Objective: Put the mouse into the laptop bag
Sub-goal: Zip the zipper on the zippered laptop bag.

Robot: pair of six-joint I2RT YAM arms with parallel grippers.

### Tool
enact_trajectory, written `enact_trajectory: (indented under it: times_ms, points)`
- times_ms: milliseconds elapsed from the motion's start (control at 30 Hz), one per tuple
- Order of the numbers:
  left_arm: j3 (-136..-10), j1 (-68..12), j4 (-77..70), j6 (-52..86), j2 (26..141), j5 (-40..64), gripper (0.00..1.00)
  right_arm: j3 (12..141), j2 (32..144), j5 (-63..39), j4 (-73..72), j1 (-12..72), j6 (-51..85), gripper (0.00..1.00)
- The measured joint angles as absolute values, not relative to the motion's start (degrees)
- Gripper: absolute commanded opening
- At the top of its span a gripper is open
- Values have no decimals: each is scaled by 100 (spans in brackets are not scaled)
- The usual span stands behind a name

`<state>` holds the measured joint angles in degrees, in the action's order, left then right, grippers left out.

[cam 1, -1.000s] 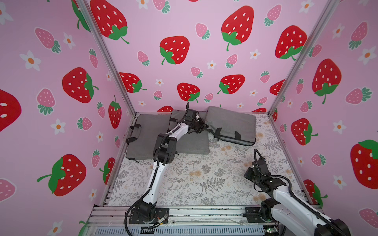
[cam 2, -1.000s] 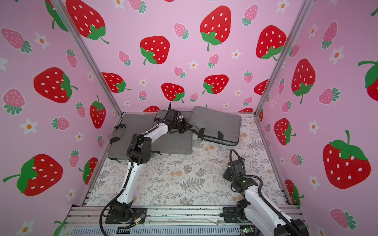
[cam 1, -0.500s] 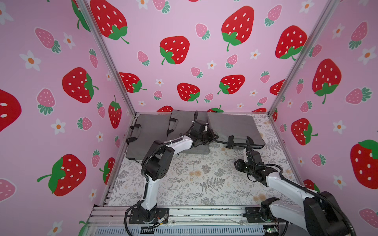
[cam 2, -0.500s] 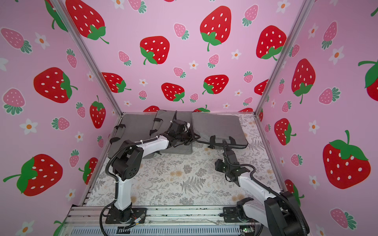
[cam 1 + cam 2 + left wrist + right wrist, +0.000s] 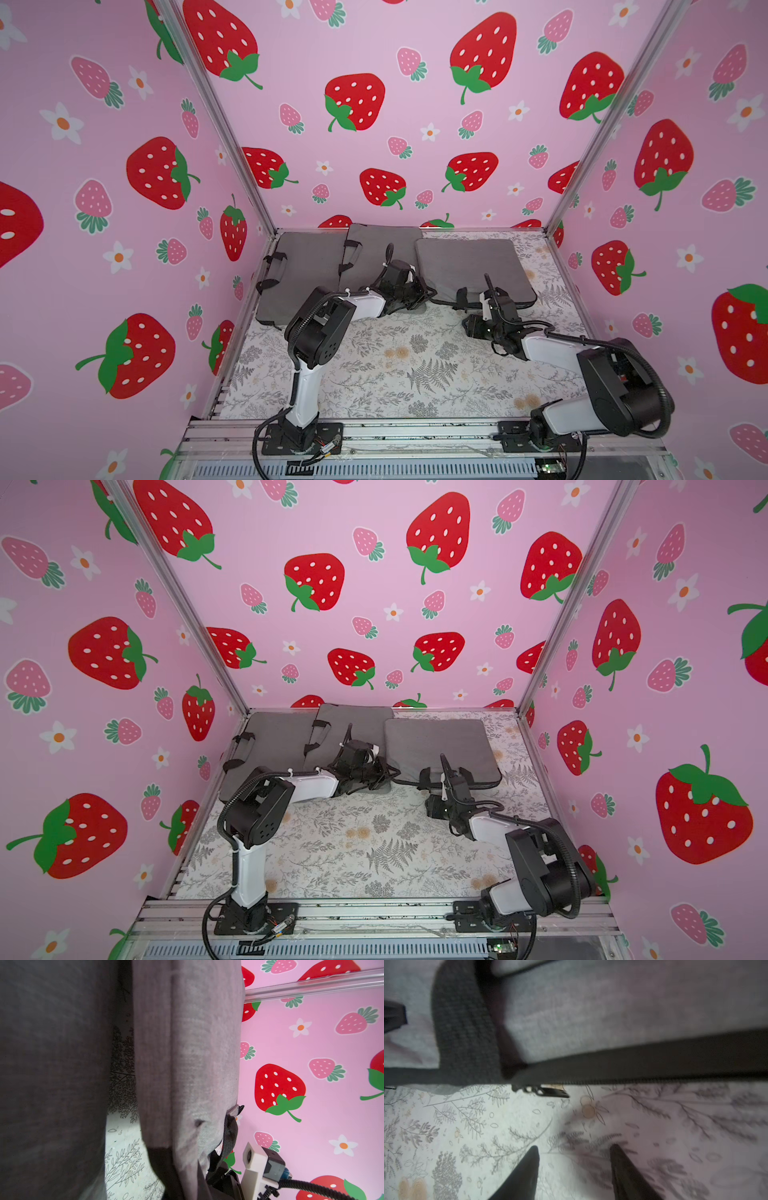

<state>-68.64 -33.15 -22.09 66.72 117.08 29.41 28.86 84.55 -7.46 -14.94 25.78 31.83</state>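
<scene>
Within the strawberry-print walls point(image 5: 415, 62), on the floral surface point(image 5: 415, 374), I judge the task barely begun: the laptop bag point(image 5: 473, 266) nearest my arms appears zipped, the mouse is nowhere in view, my left hand point(image 5: 424, 296) is closed at its corner, my right hand point(image 5: 574, 1148) open and empty near the zipper pull point(image 5: 550, 1092)

qty | grey laptop bags point(image 5: 303, 266) point(image 5: 382, 245) point(image 5: 469, 262) x3 | robot arms point(image 5: 324, 328) point(image 5: 552, 349) x2

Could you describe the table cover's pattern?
Grey ferns, tan flowers on white table cover, in a top view.
</scene>
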Motion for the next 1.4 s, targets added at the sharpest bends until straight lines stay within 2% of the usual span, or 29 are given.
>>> enact_trajectory:
  times_ms: [267, 333, 400, 467, 500, 667, 1033, 1400]
  points:
    - [-6818, -3269, -2276, 6709, 11732, 2974, 0, 3343, 9299, -919, -2272, 2578, 3015, 52]
    - [-6818, -3251, -2314, 6737, 11775, 3017, 0, 3420, 9432, -928, -2368, 2578, 3002, 46]
    - [-6818, -3234, -2342, 6748, 11808, 3048, 0, 3470, 9535, -937, -2440, 2578, 3006, 27]
    - [-6818, -3227, -2351, 6753, 11813, 3055, 0, 3479, 9603, -963, -2467, 2578, 3033, 20]
    - [-6818, -3227, -2353, 6753, 11813, 3055, 0, 3485, 9623, -972, -2486, 2578, 3037, 13]
    - [-6818, -3225, -2355, 6753, 11813, 3057, 0, 3476, 9633, -950, -2432, 2615, 3098, 1]
    - [-6700, -3111, -2530, 6834, 11813, 3240, 0, 3297, 8982, -126, -1542, 2558, 3645, 0]
    - [-6643, -2869, -2469, 6886, 11802, 3798, 0, 2528, 7647, 242, -814, 1726, 4425, 0]
